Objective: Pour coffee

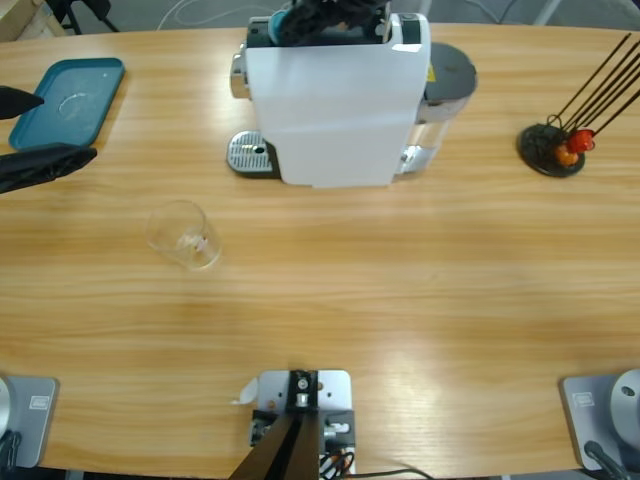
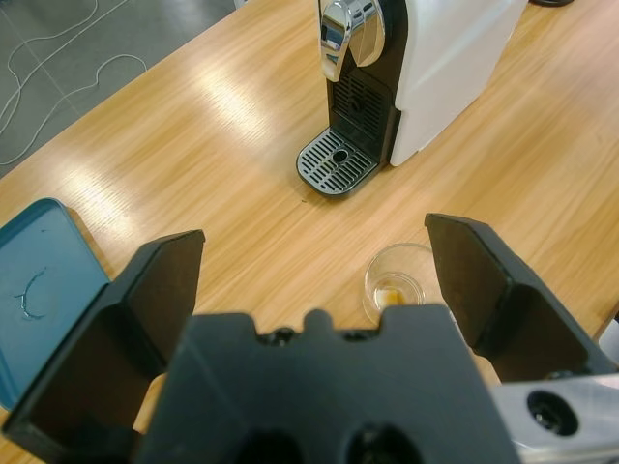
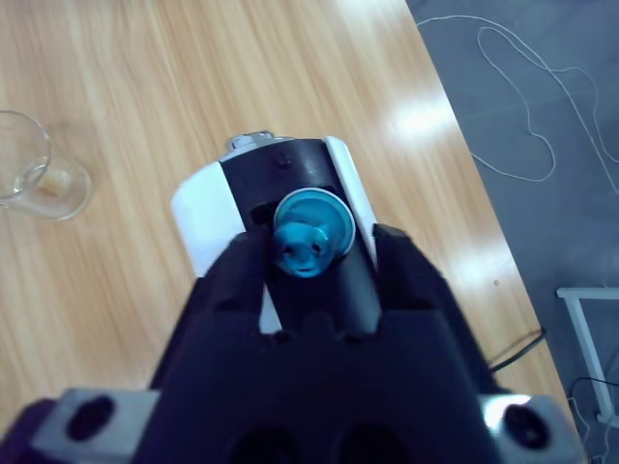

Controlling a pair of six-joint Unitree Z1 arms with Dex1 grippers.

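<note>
From above, the left pincer [image 1: 40, 130] comes in at the left edge, released, its jaws beside the tray [image 1: 70, 100]; the right pincer [image 1: 330, 20] hangs over the top of the machine [image 1: 335, 100], and the glass [image 1: 183, 235] stands on the table [image 1: 400, 300] in front of the drip grate. Along the left wrist, the left pincer [image 2: 314, 280] gapes wide above the glass [image 2: 398, 282], which holds only a thin film of coffee [image 2: 391, 295]. Along the right wrist, the right pincer [image 3: 309, 256] is grasping a blue capsule [image 3: 308, 237] directly over the machine's [image 3: 208, 227] top slot.

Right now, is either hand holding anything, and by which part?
The right hand grips a small round teal coffee capsule by its sides, over the white boxy coffee machine. The left hand is open, empty.
</note>
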